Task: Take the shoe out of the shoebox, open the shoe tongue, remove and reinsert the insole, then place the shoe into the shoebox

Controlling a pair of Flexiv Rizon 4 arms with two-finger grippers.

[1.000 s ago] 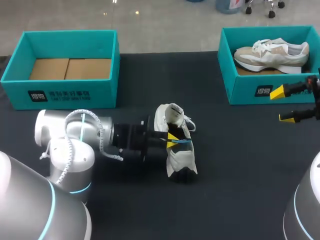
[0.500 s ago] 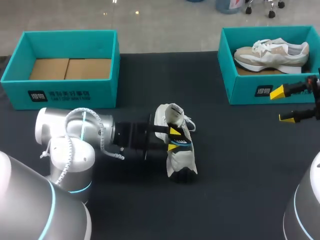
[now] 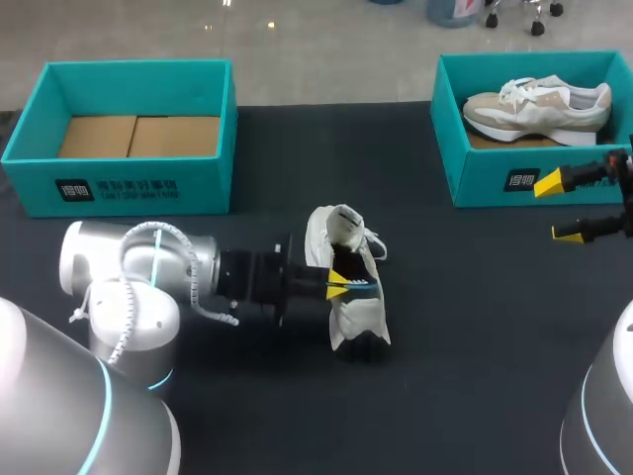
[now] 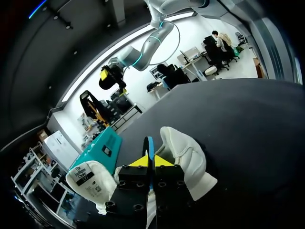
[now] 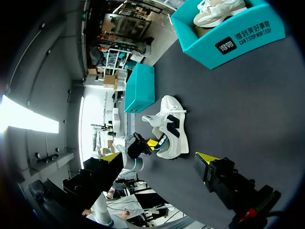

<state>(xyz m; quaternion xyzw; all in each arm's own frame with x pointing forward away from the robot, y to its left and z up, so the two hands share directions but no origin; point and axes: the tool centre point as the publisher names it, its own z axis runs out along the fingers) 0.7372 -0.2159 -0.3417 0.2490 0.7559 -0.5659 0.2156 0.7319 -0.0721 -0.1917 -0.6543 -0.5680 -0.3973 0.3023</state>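
My left gripper point(image 3: 337, 286) has closed since a moment ago, and its yellow tips now pinch the thin blue insole point(image 4: 150, 144) at the mouth of the white shoe point(image 3: 358, 319). The shoe sits in the middle of the table point(image 3: 475, 336) with open room all round. My right gripper point(image 3: 558, 208) hangs wide open and empty as before, near the table's right edge and just in front of the right shoebox point(image 3: 495, 183), which holds a beige shoe point(image 3: 539, 107). Both that box and the empty left shoebox point(image 3: 119, 193) carry black print on their fronts.

Head view: even overhead light, soft shadow by shoe point(image 3: 358, 315) on dark table point(image 3: 475, 327); wrist views: bright bkgd glare.
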